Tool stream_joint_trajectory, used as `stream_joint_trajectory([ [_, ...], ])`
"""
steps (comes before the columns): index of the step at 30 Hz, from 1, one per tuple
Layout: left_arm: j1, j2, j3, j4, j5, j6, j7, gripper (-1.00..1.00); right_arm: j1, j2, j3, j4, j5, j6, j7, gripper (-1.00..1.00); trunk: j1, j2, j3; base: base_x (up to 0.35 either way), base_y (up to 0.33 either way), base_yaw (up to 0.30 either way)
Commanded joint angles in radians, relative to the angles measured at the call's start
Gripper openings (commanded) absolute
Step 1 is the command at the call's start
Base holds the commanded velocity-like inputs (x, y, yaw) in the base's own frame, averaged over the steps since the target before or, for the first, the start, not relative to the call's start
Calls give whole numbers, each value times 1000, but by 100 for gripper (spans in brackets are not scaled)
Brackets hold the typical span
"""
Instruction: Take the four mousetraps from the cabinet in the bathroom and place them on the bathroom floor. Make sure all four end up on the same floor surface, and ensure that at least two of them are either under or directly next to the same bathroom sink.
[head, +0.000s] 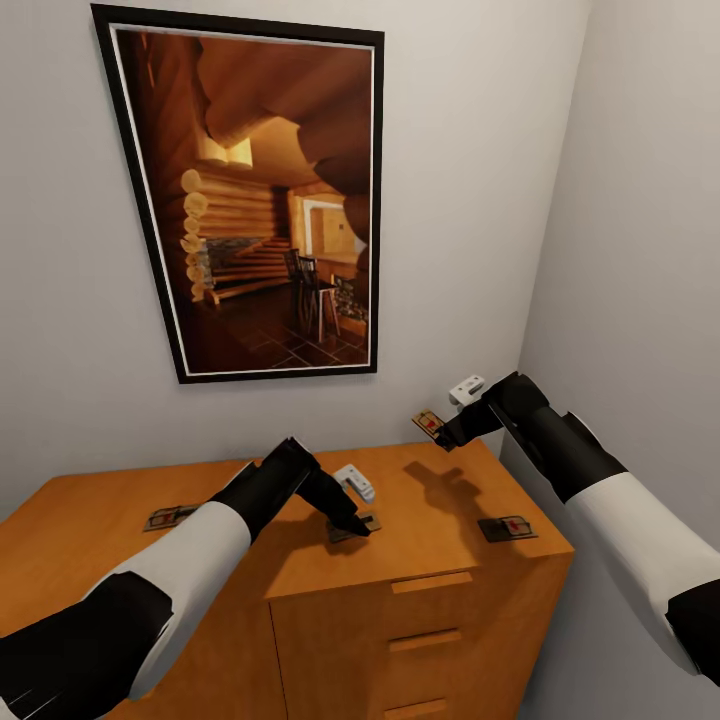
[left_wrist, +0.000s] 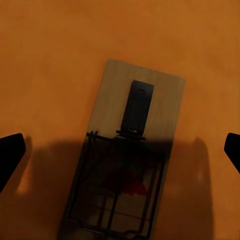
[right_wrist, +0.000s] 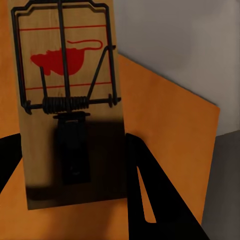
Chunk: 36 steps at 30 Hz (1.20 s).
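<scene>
The orange-brown cabinet (head: 440, 560) stands against the wall, with mousetraps on its top. My right gripper (head: 447, 432) is raised above the cabinet's back right corner, shut on one mousetrap (head: 429, 423). In the right wrist view that mousetrap (right_wrist: 65, 100) shows its red mark and wire, held between the dark fingers (right_wrist: 150, 190). My left gripper (head: 352, 522) hovers open just over a second mousetrap (head: 365, 524). The left wrist view has this mousetrap (left_wrist: 132, 150) lying flat between the spread fingertips (left_wrist: 10, 155). Two more lie at the left (head: 170, 517) and at the right (head: 506, 527).
A small white gadget (head: 353, 481) is mounted on my left gripper, and another white gadget (head: 466, 388) is by my right wrist. A large framed picture (head: 260, 190) hangs on the wall. The side wall (head: 650, 250) is close on the right. Drawer handles (head: 432, 582) face me.
</scene>
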Motion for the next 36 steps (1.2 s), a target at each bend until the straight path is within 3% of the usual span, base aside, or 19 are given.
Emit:
stream_joint_trajectory([
  [1,-1,0,1,-1,-8,5,-7,100,-1,-1,2,-1,9,3,5,-100,0,-1,-1,0,0,0],
  [36,-1,-5,-4,58,-11,20,-11,100,-1,0,4,-1,7,3,5,-100,0,-1,-1,0,0,0],
])
